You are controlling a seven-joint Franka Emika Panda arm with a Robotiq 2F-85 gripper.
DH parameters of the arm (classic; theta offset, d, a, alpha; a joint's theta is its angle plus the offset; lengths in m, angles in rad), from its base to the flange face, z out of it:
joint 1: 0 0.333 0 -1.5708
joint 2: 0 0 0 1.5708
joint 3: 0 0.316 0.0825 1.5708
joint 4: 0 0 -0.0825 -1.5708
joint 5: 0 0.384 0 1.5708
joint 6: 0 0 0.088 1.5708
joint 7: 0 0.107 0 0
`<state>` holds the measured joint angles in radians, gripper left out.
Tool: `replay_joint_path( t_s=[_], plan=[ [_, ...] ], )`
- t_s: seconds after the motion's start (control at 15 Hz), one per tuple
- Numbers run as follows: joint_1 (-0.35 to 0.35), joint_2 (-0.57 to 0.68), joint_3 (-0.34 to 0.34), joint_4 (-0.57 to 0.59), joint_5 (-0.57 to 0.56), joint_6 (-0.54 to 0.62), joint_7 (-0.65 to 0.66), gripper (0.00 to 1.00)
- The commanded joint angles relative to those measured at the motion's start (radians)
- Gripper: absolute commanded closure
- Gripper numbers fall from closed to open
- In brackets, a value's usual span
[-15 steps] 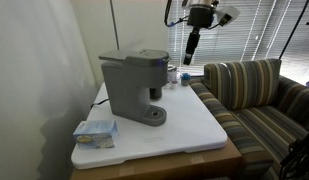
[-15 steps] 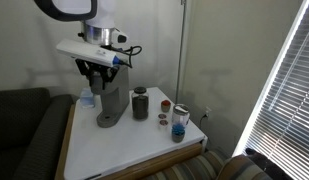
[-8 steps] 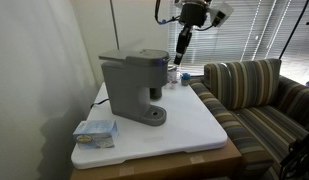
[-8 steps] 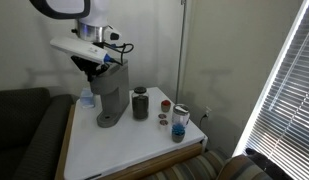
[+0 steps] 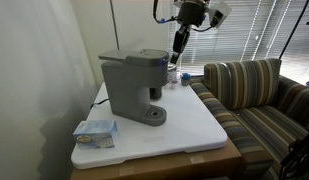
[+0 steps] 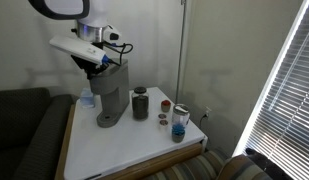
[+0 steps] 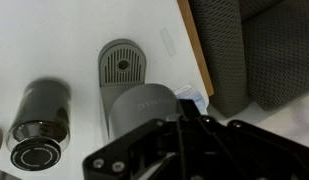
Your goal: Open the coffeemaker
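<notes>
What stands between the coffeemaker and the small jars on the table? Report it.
A dark cylindrical lidded jar stands between the coffeemaker and the jars, in an exterior view.

Living room: striped sofa (image 5: 256,95), window blinds (image 6: 284,95).

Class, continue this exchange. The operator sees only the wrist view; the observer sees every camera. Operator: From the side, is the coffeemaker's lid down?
Observer: Yes. In an exterior view the dark lid lies flat on the coffeemaker.
Operator: Where are the fingers relative to it?
Observer: The fingers hang close by one end of the lid. I cannot tell whether they touch it.
Operator: Is anything past the dark lidded jar?
Observer: A small jar and a second jar stand beyond the lidded jar, on the side away from the coffeemaker.
</notes>
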<state>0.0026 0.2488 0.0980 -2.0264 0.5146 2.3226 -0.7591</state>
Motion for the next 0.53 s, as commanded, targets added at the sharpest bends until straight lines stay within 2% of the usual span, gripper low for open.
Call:
replay_joint_path(
  t_s=[0.0, 0.2, 0.47],
  plan=[
    [-0.022, 0.036, 0.021, 0.018, 0.025, 0.030, -0.010, 1.00],
    [-0.027, 0.050, 0.027, 0.022, 0.047, 0.052, -0.013, 1.00],
    [-0.039, 0.052, 0.042, 0.010, 0.148, 0.104, -0.037, 1.00]
  ],
)
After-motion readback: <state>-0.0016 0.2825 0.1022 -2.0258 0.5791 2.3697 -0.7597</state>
